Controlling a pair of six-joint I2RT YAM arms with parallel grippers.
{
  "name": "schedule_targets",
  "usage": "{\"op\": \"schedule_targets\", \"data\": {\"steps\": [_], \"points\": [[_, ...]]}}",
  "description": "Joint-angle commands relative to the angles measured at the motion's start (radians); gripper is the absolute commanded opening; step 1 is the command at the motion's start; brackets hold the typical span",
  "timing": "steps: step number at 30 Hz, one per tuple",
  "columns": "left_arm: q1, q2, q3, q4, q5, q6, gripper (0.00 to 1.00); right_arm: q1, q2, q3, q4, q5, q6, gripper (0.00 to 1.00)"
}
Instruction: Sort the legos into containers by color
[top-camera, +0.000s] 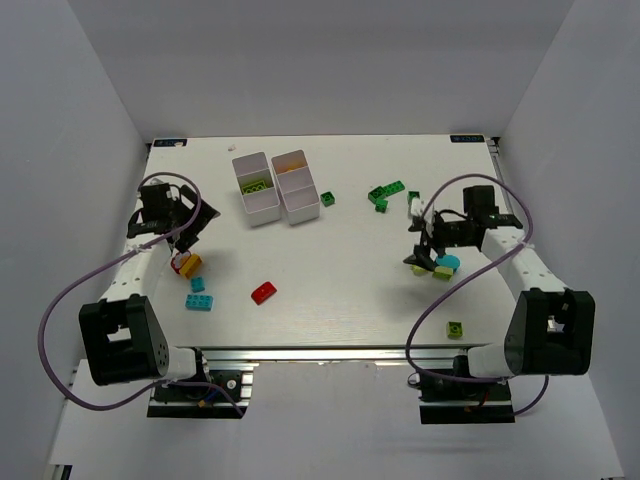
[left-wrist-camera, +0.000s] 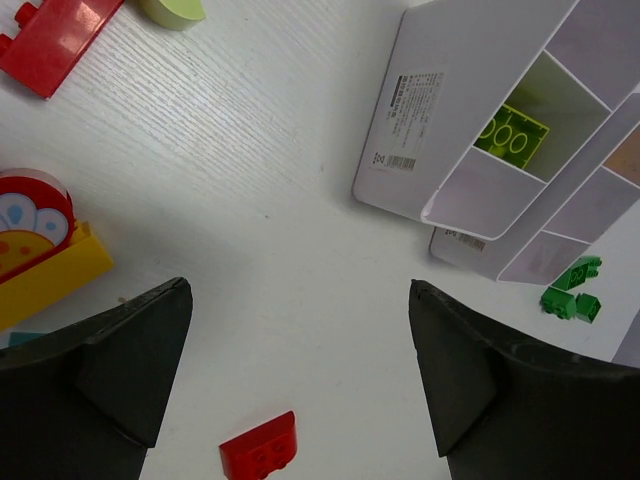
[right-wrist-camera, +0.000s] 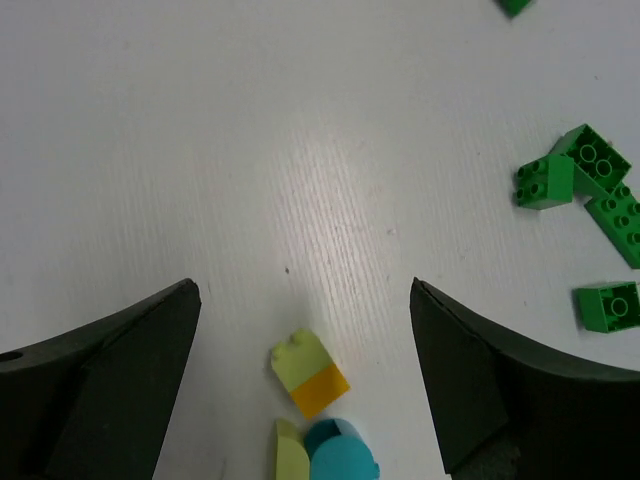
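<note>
My worktop (top-camera: 340, 270) carries the two white containers (top-camera: 262, 205) side by side at the back, a lime brick (left-wrist-camera: 511, 135) in one middle compartment. Left gripper (left-wrist-camera: 300, 288) and right gripper (right-wrist-camera: 305, 285): jaws wide open, empty. A red brick (top-camera: 264, 292) and dark green legos (top-camera: 386, 192) lie loose.

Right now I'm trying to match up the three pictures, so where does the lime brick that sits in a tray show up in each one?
Top view: the lime brick lies upper left of centre, in the middle compartment of the left tray.
Left wrist view: upper right, in that same middle compartment.
Right wrist view: not in it.
Shared landmark: the left tray itself, seen in the top and left wrist views only.
</note>
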Motion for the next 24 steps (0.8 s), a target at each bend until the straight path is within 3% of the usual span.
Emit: {"op": "schedule_targets", "data": {"steps": [1,5,13,18,21,24], "points": [[0.004,-0.008,0.034,0.006,0.048,0.004,0.98,-0.097,-0.007,-0.022,-0.383,-0.053,-0.79,0.9],[0.006,-0.023,0.023,0.03,0.071,0.018,0.98,-0.118,0.093,0.058,-0.508,0.001,-0.941,0.89],[0.006,-0.071,0.014,-0.019,0.027,0.084,0.98,-0.128,0.136,0.09,-0.525,-0.037,-0.96,0.9],[0.006,-0.074,0.005,-0.065,-0.031,0.095,0.96,-0.114,0.12,0.092,-0.444,-0.051,-0.838,0.89],[0.006,-0.06,0.035,-0.084,-0.08,0.116,0.96,-0.103,0.108,0.097,-0.355,-0.031,-0.652,0.89],[0.006,-0.026,0.072,-0.087,-0.099,0.129,0.96,-0.105,0.107,0.106,-0.329,-0.028,-0.606,0.89]]}}
